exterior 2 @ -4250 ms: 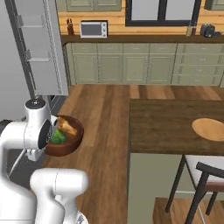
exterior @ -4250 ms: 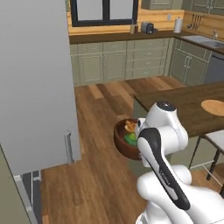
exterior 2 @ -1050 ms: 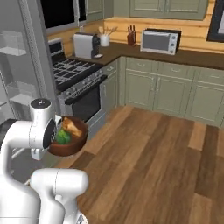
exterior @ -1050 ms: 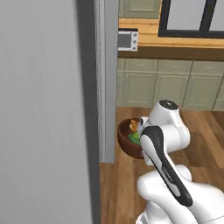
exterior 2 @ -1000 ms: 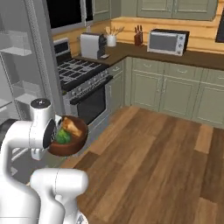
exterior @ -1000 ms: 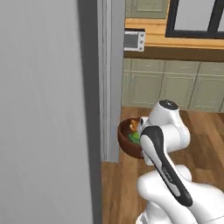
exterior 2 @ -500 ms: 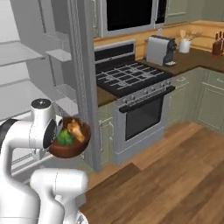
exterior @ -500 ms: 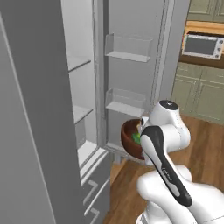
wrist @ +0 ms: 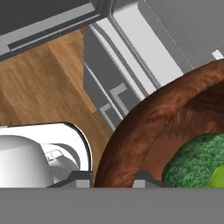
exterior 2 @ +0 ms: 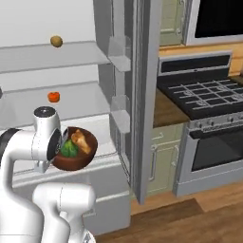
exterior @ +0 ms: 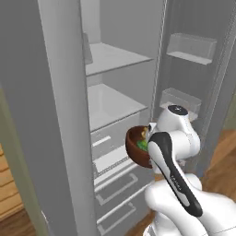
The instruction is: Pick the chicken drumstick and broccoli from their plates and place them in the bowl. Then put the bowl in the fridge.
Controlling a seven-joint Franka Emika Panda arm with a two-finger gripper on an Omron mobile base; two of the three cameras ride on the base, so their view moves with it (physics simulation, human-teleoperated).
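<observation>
The dark reddish-brown bowl (exterior 2: 87, 148) hangs in the air at my wrist, in front of the open fridge (exterior: 110, 99). Inside it lie the green broccoli (exterior 2: 69, 150) and the golden-brown chicken drumstick (exterior 2: 81, 139). My gripper (wrist: 111, 180) is shut on the bowl's near rim (wrist: 131, 131), one fingertip on each side of the wall. From the left side the bowl (exterior: 133, 146) is level with the fridge's lower shelf, just outside it. The broccoli (wrist: 197, 162) fills the lower right of the hand view. The plates are out of view.
The fridge's white shelves (exterior 2: 71, 102) hold a small orange-red fruit (exterior 2: 53, 97) and, higher up, a tan round lump (exterior 2: 56, 41). Drawers (exterior: 115, 184) sit below the shelves. The open door (exterior 2: 142, 95) with bins (exterior: 191, 46) stands to the right, a stove (exterior 2: 204, 95) beyond it.
The base has swung round, so the views turned from the stove and fridge door to the open fridge interior. The bowl stays held in the same spot at the wrist.
</observation>
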